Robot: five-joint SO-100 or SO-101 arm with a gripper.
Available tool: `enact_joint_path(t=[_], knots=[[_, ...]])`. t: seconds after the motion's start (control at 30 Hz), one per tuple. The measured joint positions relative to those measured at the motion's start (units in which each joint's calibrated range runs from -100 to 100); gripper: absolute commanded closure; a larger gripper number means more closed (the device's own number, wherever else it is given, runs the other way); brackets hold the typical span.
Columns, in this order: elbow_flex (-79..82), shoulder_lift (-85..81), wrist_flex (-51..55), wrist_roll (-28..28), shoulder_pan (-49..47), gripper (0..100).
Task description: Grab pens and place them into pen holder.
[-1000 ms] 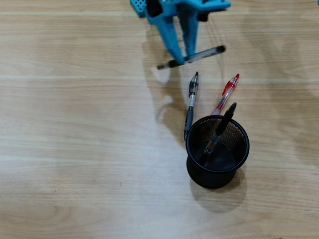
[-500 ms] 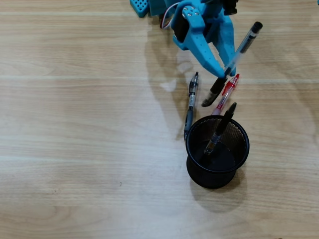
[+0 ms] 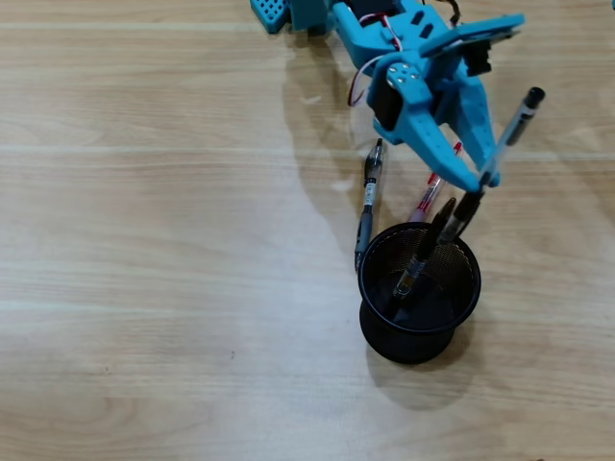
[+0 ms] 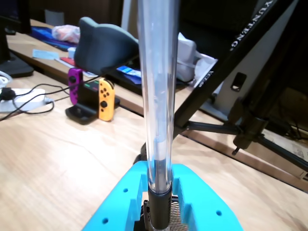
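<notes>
Above the pen holder [image 3: 419, 288]: blue gripper [image 3: 478, 182] pinching a clear-barrelled pen [image 3: 506, 137], tilted over the rim.
Inside holder: one dark pen [image 3: 423, 254].
Beside holder, on table [image 3: 144, 240]: black pen [image 3: 367, 204], red pen [image 3: 427, 200].

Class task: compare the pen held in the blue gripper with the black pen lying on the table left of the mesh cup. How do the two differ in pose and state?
The held pen is clamped in the gripper, tilted above the pen holder; the black pen on the table lies flat, ungripped. The held pen's lower end hangs over the cup's rim; the black pen lies outside it, its lower end beside the wall. Both are slim dark pens.
</notes>
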Motion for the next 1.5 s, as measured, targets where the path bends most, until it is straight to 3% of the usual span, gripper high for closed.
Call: enact_joint_path(t=[0.3, 0.47, 0.67, 1.1, 1.3, 1.47, 1.5], knots=[[-7.5, 9.5, 0.0, -0.2, 2.1, 98], [-8.9, 13.1, 0.0, -3.1, 3.7, 98], [-9.1, 13.3, 0.0, -3.5, 3.7, 83], [-9.1, 7.8, 1.6, -3.0, 3.4, 98], [-6.9, -4.5, 18.6, -0.3, 2.8, 98], [-6.9, -15.2, 42.0, 0.4, 2.8, 98], [-6.9, -18.1, 50.7, 0.4, 2.8, 98]])
